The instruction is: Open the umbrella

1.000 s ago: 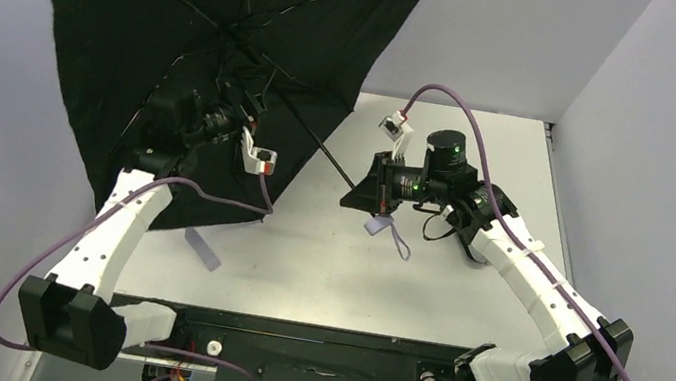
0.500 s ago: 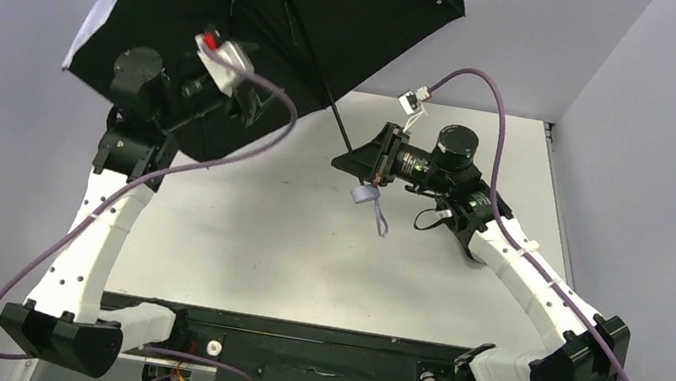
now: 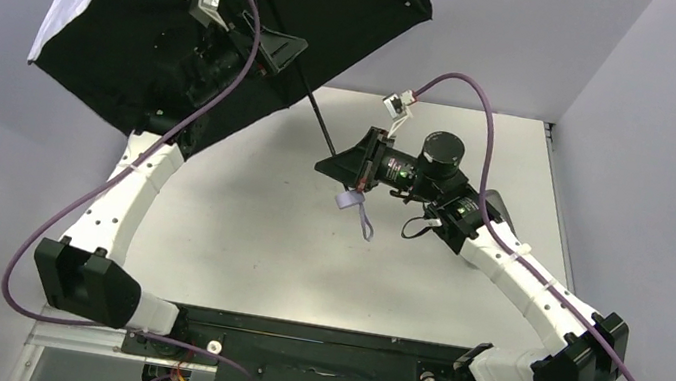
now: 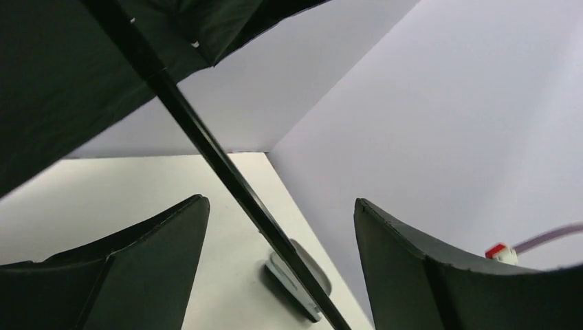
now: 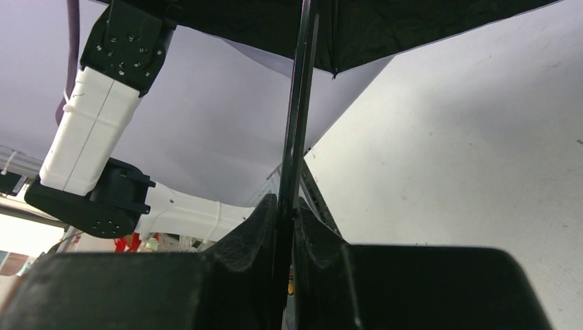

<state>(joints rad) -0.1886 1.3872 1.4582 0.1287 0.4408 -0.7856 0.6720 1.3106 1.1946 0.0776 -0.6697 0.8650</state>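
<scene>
Canopy [image 3: 103, 44] looks fully spread, so I judge the umbrella [image 3: 362, 2] open and the task near its end. It hangs tilted over the far left side of the table [image 3: 302, 266]. My right gripper [image 3: 338, 165] is clamped tight on the shaft [image 3: 310, 111] just above the handle [image 3: 348, 198]. My left gripper [image 4: 282, 201] gapes wide, the shaft passing between its jaws untouched. Next I would confirm it has locked open before letting go.

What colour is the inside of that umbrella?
The umbrella is black inside; the top external view shows it best.
</scene>
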